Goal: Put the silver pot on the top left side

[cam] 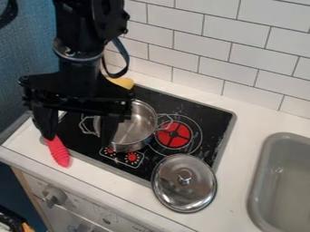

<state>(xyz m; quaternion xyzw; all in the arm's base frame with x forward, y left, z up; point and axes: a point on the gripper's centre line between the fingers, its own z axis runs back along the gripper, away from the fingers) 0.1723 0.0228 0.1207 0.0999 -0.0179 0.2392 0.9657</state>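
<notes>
Camera view: the silver pot (133, 128) was seen upright and uncovered on the left half of the black stove (209, 114), left of the red burner (174, 134). The gripper (79, 138) was held over the stove's left side, its fingers spread wide with nothing seen gripped between them; the right-hand one was seen across the pot's left edge, but whether metal was touched could not be told. The step in hand was judged to be the grasp. For that, the gripper was best shifted right until the near wall or a handle (89, 126) was straddled, then lowered straight, so that the rim would not be knocked and the pot tipped. A firm, level pinch was called for, as smooth metal could be expected to slip or swivel. Only a slight lift was needed before the pot was carried to the far left, with care taken around the yellow thing (122, 83) there. The lid (185, 182), laid at the near edge, was best left alone.
</notes>
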